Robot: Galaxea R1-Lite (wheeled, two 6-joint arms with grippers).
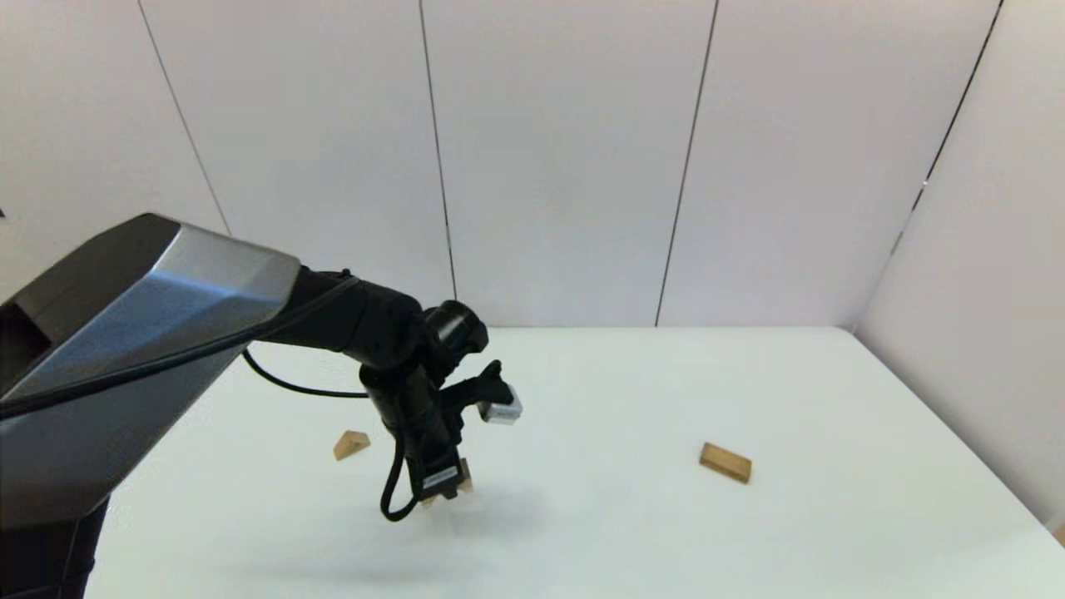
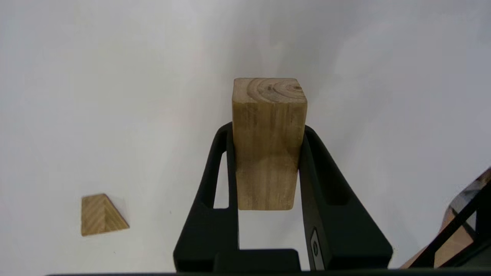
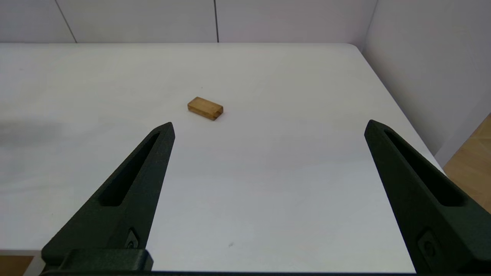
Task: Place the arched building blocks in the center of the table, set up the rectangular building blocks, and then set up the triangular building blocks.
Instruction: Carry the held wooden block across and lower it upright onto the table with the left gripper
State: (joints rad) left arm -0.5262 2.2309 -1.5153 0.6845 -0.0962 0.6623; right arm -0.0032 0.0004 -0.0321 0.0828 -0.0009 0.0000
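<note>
Left gripper (image 2: 266,153) first: my own two black fingers are clamped on the flanks of the arched block (image 2: 268,143), held low over the white table (image 1: 632,516); I read this from the left wrist view, where the wood sits snug between both pads. Block's long axis lies level, crosswise to the fingers, end grain facing sideways; arch cut-out not visible from here. In the head view only a sliver of wood shows under the gripper (image 1: 445,491), somewhat left of the table's middle; whether it touches the surface I cannot tell. Step in hand, I judge: first one, carrying the arch to the centre. Next move calls for setting it down flat and letting go cleanly. Triangular block (image 2: 101,214) lies on the table just off to the left, apart. Rectangular block (image 1: 725,462) lies flat well to the right, long axis slanted. Right gripper (image 3: 268,126) is parked back, fingers spread wide, holding nothing.
</note>
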